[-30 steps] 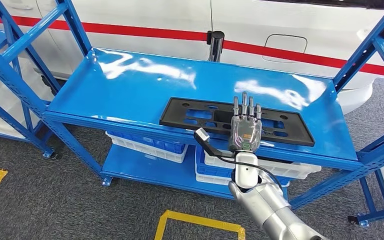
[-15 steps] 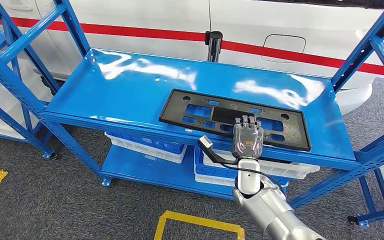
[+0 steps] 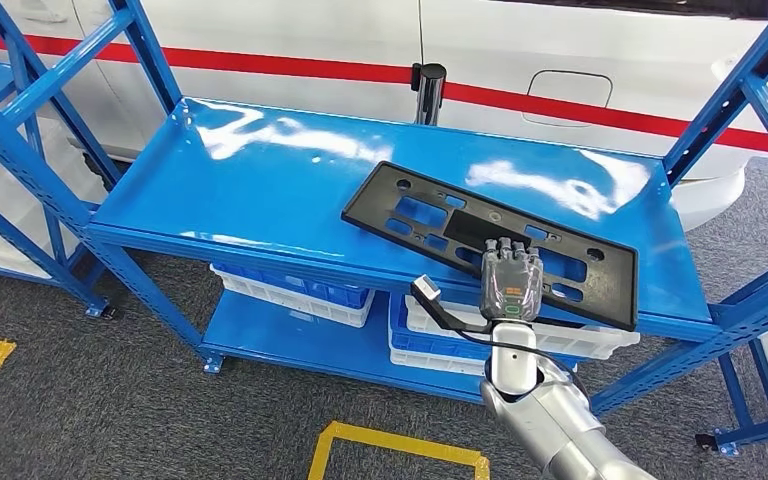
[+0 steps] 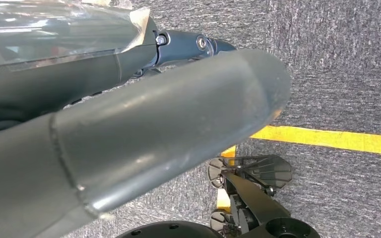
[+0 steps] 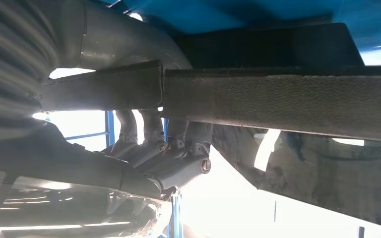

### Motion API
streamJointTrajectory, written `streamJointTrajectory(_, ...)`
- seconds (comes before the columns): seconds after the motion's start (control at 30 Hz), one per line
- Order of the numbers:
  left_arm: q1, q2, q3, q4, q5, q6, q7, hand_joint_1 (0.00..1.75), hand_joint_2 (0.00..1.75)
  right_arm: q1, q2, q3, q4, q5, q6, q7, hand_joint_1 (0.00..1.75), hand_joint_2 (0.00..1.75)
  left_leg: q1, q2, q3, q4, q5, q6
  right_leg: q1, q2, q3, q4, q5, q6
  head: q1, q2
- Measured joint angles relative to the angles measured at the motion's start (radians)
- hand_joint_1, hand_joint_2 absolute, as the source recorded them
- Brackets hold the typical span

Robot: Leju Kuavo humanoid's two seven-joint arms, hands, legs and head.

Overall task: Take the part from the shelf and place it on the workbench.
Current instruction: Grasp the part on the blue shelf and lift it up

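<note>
The part (image 3: 475,230) is a flat black plastic plate with several cut-outs. It lies skewed on the top blue shelf (image 3: 260,190), its right end over the front edge. My right hand (image 3: 511,280) grips its near edge, fingers on top. In the right wrist view the fingers (image 5: 178,158) curl over the plate's edge (image 5: 287,104) and the thumb presses from the other side. My left hand (image 4: 129,134) hangs over grey carpet with nothing in it, its thumb and fingers stretched out.
White and blue bins (image 3: 290,290) (image 3: 550,342) sit on the lower shelf. Blue uprights (image 3: 730,100) flank the rack. A black post (image 3: 430,85) and a white vehicle with a red stripe stand behind. Yellow floor lines (image 3: 400,445) mark the carpet.
The right hand's fingers have closed on the plate's near edge and drawn back to the right. The plate has swung, its left end now farther back and its right end at the front edge.
</note>
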Motion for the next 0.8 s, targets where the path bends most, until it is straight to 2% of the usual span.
streamJointTrajectory(0.1, 0.000, 0.000, 0.000, 0.000, 0.000, 0.001, 0.000, 0.00, 0.00, 0.016, 0.005, -0.015, -0.005, -0.004, -0.044, -0.054, 1.75, 1.75, 0.000, 0.000, 0.000, 0.000, 0.000, 0.000, 0.000, 0.000, 0.001, 0.000, 0.000, 0.000, 0.000, 0.000)
streamJointTrajectory(0.17, 0.000, 0.000, 0.000, 0.000, 0.000, 0.003, -0.001, 0.00, 0.00, 0.044, 0.028, -0.063, -0.027, -0.041, -0.080, -0.184, 1.75, 1.75, 0.001, 0.001, 0.000, 0.000, 0.000, 0.000, 0.000, 0.001, 0.001, 0.000, 0.000, 0.000, 0.000, 0.000)
streamJointTrajectory(0.3, -0.002, 0.000, 0.002, 0.000, -0.001, 0.006, -0.013, 0.00, 1.75, 0.134, 0.136, -0.251, -0.163, -0.269, -0.109, -0.633, 1.75, 1.75, 0.003, 0.002, 0.000, 0.000, -0.001, -0.002, 0.000, 0.001, 0.000, 0.000, 0.000, 0.000, 0.000, 0.000)
streamJointTrajectory(0.37, -0.001, 0.000, 0.004, 0.000, -0.006, 0.005, -0.022, 0.00, 1.75, 0.181, 0.180, -0.317, -0.271, -0.401, -0.108, -0.771, 1.75, 1.75, 0.004, -0.001, -0.001, 0.000, -0.001, -0.002, 0.000, -0.002, 0.000, 0.000, -0.001, -0.001, 0.000, 0.000)
streamJointTrajectory(0.5, 0.002, 0.000, 0.009, 0.000, -0.016, -0.004, -0.034, 0.00, 1.75, 0.258, 0.216, -0.353, -0.507, -0.648, -0.101, -0.891, 1.75, 1.75, 0.004, -0.001, -0.001, 0.000, -0.002, -0.003, 0.000, -0.003, 0.000, 0.000, -0.002, -0.002, 0.000, 0.000)
streamJointTrajectory(0.63, 0.002, 0.002, 0.021, 0.000, -0.019, -0.013, -0.040, 0.00, 1.75, 0.328, 0.202, -0.350, -0.717, -0.941, -0.079, -1.028, 1.75, 1.75, 0.004, -0.001, -0.003, 0.000, -0.002, -0.004, 0.000, -0.003, -0.002, 0.000, -0.003, -0.003, 0.000, 0.000)
streamJointTrajectory(0.8, 0.001, 0.002, 0.033, 0.000, -0.016, -0.014, -0.047, 0.00, 1.75, 0.373, 0.174, -0.340, -0.858, -1.293, 0.065, -1.121, 1.75, 1.75, 0.004, -0.001, -0.004, 0.000, -0.003, -0.004, 0.000, -0.003, -0.002, 0.000, -0.003, -0.003, 0.000, 0.000)
